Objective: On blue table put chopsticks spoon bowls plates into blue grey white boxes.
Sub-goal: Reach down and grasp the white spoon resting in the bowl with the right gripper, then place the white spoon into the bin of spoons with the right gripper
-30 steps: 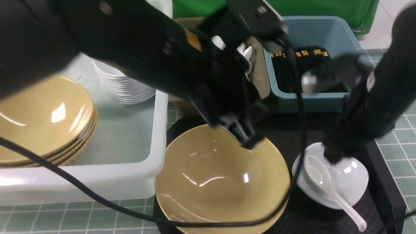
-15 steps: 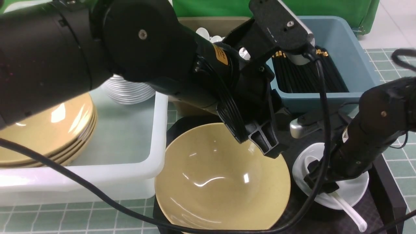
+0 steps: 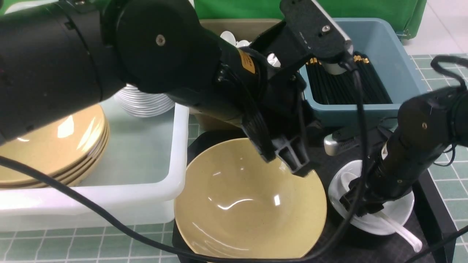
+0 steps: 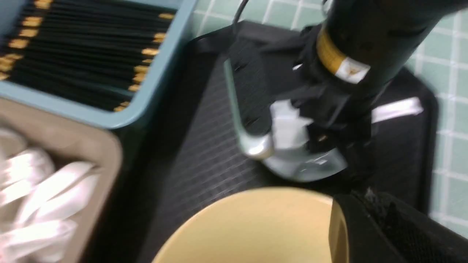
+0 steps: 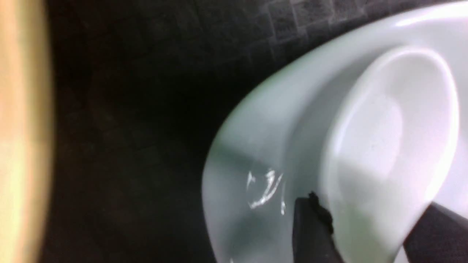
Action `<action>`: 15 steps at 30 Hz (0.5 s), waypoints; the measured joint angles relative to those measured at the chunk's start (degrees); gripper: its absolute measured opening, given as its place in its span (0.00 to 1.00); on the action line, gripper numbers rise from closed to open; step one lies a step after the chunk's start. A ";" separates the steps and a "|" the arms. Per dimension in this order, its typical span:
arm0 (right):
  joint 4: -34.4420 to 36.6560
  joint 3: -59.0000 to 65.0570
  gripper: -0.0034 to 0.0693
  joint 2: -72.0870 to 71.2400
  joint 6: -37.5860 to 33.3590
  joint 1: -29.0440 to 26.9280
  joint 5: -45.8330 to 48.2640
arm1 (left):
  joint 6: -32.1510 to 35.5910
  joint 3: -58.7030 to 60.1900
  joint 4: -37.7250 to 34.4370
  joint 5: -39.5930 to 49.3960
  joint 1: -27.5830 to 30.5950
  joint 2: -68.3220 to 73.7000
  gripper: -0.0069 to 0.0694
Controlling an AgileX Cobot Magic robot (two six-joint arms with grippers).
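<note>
A large yellow bowl point(image 3: 241, 204) and a small white dish point(image 3: 398, 210) sit on a black tray point(image 4: 204, 153). A white spoon point(image 3: 398, 230) lies in the dish. My right gripper point(image 3: 360, 204) reaches down into the dish, and in the right wrist view its fingers point(image 5: 310, 226) press both sides of the spoon point(image 5: 391, 128) where its scoop narrows. My left gripper point(image 3: 297, 167) is shut, its tip high above the far right rim of the yellow bowl point(image 4: 256, 226), holding nothing.
At the back, a blue box point(image 3: 395, 65) holds black chopsticks point(image 3: 343, 84) and a grey-beige box point(image 3: 241, 27) holds white spoons. The white box point(image 3: 146, 146) on the left holds stacked yellow plates point(image 3: 47, 135) and stacked white dishes point(image 3: 142, 102). A cable hangs across the yellow bowl.
The right gripper came down into the white dish and closed on the spoon, whose handle end shifted. The left gripper moved slightly, high above the bowl's rim. The bowl stayed put.
</note>
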 joint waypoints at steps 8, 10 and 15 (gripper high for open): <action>0.20 -11.46 0.54 -6.44 -3.70 0.02 6.06 | -10.46 4.33 6.82 0.19 12.60 -11.86 0.07; 0.39 -17.71 0.54 -6.16 -4.42 0.02 6.12 | -11.28 9.22 6.52 -0.24 16.38 -16.61 0.07; 1.12 -33.30 0.54 -0.02 -5.20 0.51 4.28 | -11.60 20.21 3.33 -3.19 20.03 -26.88 0.07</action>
